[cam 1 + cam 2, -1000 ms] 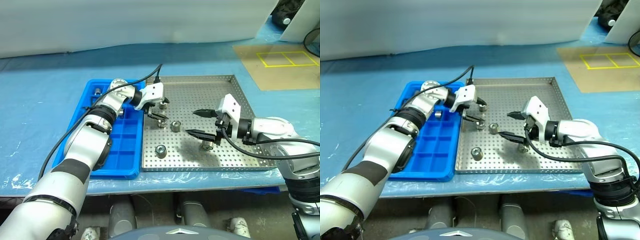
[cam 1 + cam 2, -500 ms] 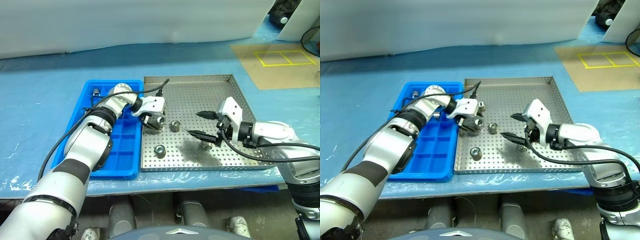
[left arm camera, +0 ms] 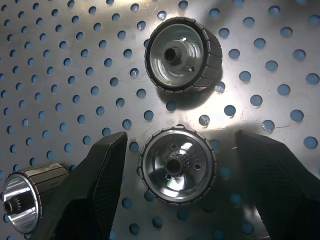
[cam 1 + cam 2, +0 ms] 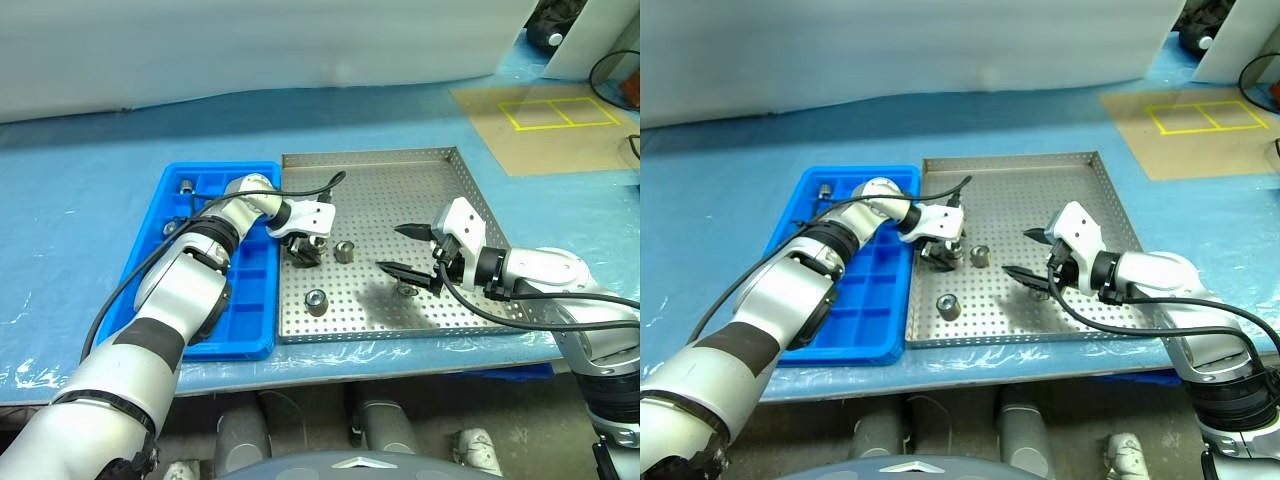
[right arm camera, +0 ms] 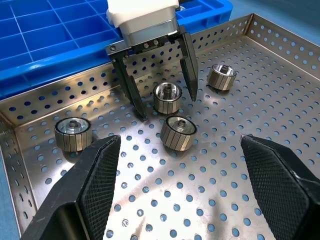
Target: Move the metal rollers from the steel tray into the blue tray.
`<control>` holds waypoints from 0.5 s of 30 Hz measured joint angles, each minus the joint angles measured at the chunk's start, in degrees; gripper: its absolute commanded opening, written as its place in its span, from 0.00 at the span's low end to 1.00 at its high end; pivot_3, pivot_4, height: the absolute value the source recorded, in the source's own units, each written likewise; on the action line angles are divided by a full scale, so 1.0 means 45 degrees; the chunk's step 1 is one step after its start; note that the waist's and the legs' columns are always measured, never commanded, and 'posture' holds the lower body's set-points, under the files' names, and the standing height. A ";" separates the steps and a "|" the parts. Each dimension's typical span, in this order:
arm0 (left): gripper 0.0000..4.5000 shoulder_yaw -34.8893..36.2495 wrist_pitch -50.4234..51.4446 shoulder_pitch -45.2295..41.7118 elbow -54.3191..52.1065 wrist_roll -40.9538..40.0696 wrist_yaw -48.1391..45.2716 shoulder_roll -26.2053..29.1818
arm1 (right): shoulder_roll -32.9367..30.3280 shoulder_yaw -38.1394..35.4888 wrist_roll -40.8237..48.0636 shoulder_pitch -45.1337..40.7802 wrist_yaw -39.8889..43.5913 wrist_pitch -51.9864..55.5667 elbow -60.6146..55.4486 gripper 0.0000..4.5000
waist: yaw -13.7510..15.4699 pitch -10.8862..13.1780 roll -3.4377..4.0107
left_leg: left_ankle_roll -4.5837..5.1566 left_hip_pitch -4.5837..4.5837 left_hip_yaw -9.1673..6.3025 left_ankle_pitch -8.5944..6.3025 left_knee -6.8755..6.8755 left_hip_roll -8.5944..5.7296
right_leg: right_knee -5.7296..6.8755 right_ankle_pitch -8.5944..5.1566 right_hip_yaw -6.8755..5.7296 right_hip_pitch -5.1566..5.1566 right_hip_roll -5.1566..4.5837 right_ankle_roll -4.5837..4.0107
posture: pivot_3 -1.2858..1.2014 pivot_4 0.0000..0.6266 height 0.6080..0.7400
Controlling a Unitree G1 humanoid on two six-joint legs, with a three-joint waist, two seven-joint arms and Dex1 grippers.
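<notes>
1. On the steel tray [image 4: 440, 170] near its blue-tray side, one roller [image 5: 167, 97] stands between the spread fingers of the left gripper [image 5: 162, 102], not clamped.
2. Just beside it stands a second roller [image 5: 177, 132]; two more [image 5: 73, 133] [image 5: 221, 76] stand apart.
3. Left arm reaches across the blue tray [image 4: 200, 335], gripper tilted down.
4. Right gripper [image 4: 412, 250] hovers mid-tray, fingers wide, holding nothing, above another roller [image 4: 406, 289].

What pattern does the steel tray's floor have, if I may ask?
Rows of small round holes across the steel tray; clearest in the right wrist view.
</notes>
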 measured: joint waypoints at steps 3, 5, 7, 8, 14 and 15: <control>0.81 0.0022 0.0066 0.0000 0.0003 -0.0014 -0.0027 0.0001 | 0.0002 0.0000 -0.0009 -0.0001 -0.0065 -0.0014 0.0001 0.87 | 0.0003 0.0000 0.0000 | 0.0000 0.0001 0.0000 0.0000 0.0000 0.0002 | 0.0000 -0.0003 -0.0001 0.0000 0.0000 0.0005 | 0.32 0.24 1.00; 0.77 0.0076 0.0102 0.0005 0.0003 -0.0047 -0.0152 0.0001 | 0.0002 0.0001 -0.0038 -0.0004 -0.0080 -0.0091 0.0003 0.88 | 0.0002 0.0000 0.0000 | 0.0000 0.0000 0.0000 0.0000 -0.0001 0.0001 | -0.0002 -0.0005 0.0000 0.0000 -0.0001 0.0009 | 0.32 0.24 1.00; 0.67 0.0132 0.0110 0.0038 0.0002 -0.0099 -0.0359 -0.0001 | 0.0002 0.0001 -0.0059 -0.0013 -0.0091 -0.0129 0.0015 0.88 | -0.0008 0.0000 -0.0001 | 0.0001 -0.0002 0.0000 -0.0001 -0.0004 0.0005 | -0.0006 0.0000 0.0000 -0.0003 0.0000 -0.0001 | 0.32 0.24 1.00; 0.60 0.0124 0.0109 0.0039 0.0003 -0.0082 -0.0466 -0.0001 | 0.0003 0.0002 -0.0073 -0.0020 -0.0092 -0.0144 0.0027 0.88 | -0.0015 0.0000 0.0001 | 0.0000 0.0001 0.0000 -0.0001 -0.0008 0.0005 | -0.0009 0.0004 0.0001 -0.0003 -0.0001 -0.0006 | 0.32 0.24 1.00; 0.47 0.0242 0.0289 0.0085 0.0010 -0.0151 -0.0400 -0.0053 | 0.0046 0.0019 -0.0192 -0.0143 -0.0092 -0.0253 0.0101 0.88 | -0.0016 0.0001 -0.0002 | -0.0002 -0.0002 0.0000 0.0000 -0.0005 0.0009 | -0.0006 -0.0012 0.0001 -0.0009 -0.0001 0.0021 | 0.33 0.24 1.00; 0.41 0.0294 0.0288 0.0087 0.0010 -0.0224 -0.0570 -0.0048 | 0.0069 0.0031 -0.0217 -0.0147 -0.0091 -0.0260 0.0110 0.88 | -0.0016 0.0001 -0.0002 | -0.0001 -0.0005 0.0000 0.0000 -0.0006 0.0010 | -0.0006 -0.0010 0.0002 -0.0012 -0.0002 0.0016 | 0.33 0.24 1.00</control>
